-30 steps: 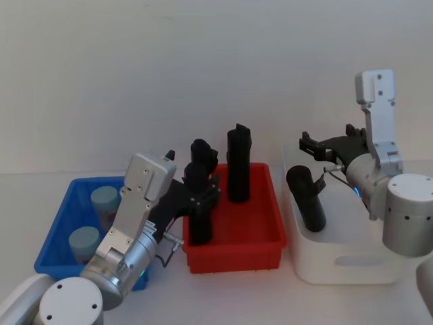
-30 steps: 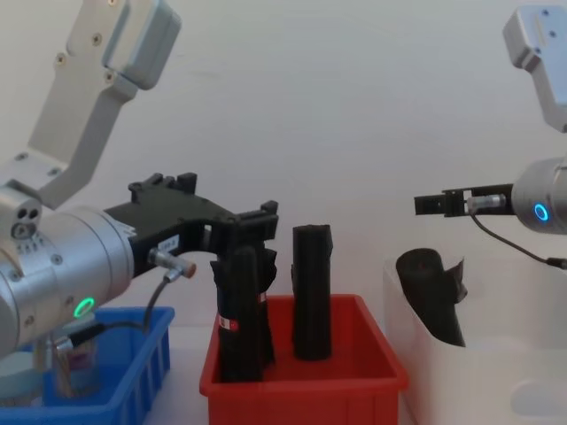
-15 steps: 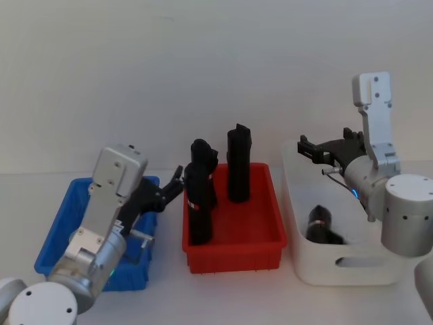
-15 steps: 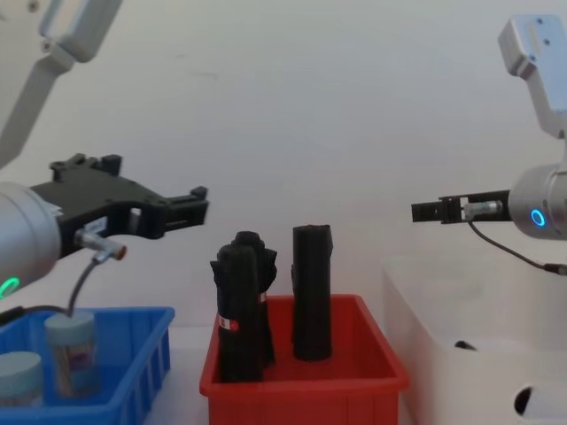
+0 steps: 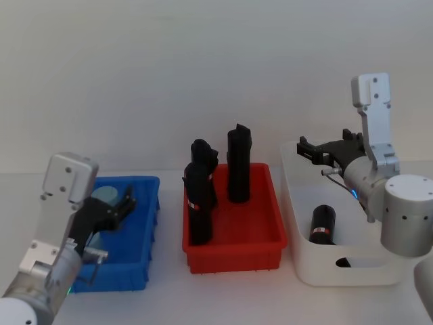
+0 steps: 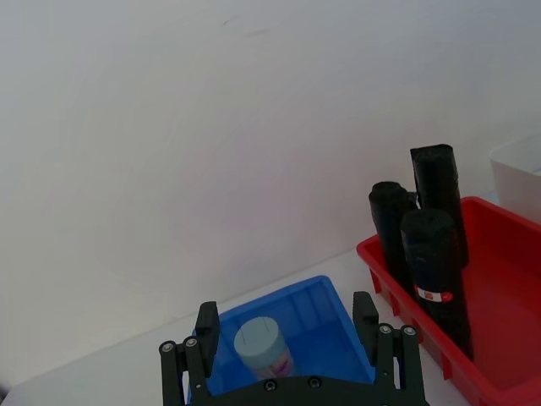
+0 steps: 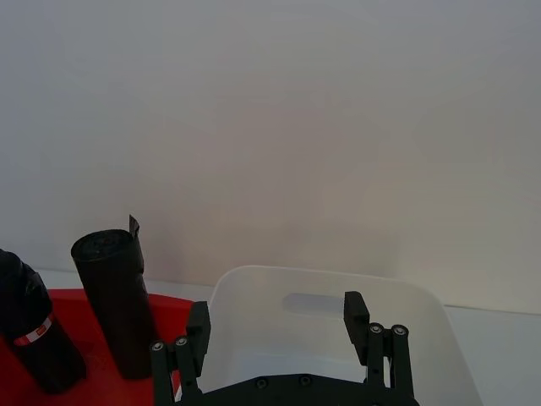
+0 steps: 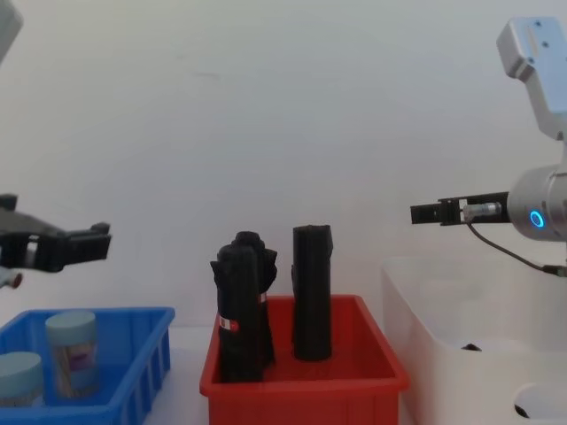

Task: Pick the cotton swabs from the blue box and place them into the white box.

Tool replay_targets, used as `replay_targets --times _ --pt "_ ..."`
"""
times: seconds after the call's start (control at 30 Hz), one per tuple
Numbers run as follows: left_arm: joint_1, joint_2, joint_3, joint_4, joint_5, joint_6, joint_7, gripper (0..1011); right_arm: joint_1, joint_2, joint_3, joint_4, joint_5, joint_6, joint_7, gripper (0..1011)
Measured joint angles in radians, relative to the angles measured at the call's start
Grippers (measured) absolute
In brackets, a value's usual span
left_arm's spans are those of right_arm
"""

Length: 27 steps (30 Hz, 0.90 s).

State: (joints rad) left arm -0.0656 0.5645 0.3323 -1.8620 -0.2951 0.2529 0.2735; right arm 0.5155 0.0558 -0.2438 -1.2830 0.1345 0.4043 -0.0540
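Plastic swab jars (image 8: 71,354) look light, hard and slippery, so grab one round its middle. Left gripper (image 5: 122,205), lower left, and right gripper (image 5: 310,149), right side, both have jaws apart.

1. Backed by a plain, matte off-white wall (image 5: 203,68) across the full width of the head view.
2. Marked by a faint short scuff (image 8: 205,75) high on that wall, seen in the chest view.
3. Set on a smooth white tabletop (image 5: 223,291), meeting the wall along a straight horizontal line.
4. Lit softly and evenly, with pale, diffuse shadows on the tabletop.
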Motion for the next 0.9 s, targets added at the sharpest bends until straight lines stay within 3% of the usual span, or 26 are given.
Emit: replay_targets --times 0.23,0.47,0.9 --pt "0.042 0.034 -0.029 -0.005 -0.093 0.032 0.002 1004 0.001 0.000 0.000 0.001 0.000 0.001 0.001 1002" --pt "0.063 0.049 -0.046 0.037 -0.155 0.032 -0.051 1004 0.001 0.000 0.000 0.001 0.000 0.001 0.001 1002" --pt "0.046 0.042 -0.061 0.114 -0.176 0.014 -0.131 1004 0.001 0.000 0.000 0.002 0.000 0.001 0.001 1002"
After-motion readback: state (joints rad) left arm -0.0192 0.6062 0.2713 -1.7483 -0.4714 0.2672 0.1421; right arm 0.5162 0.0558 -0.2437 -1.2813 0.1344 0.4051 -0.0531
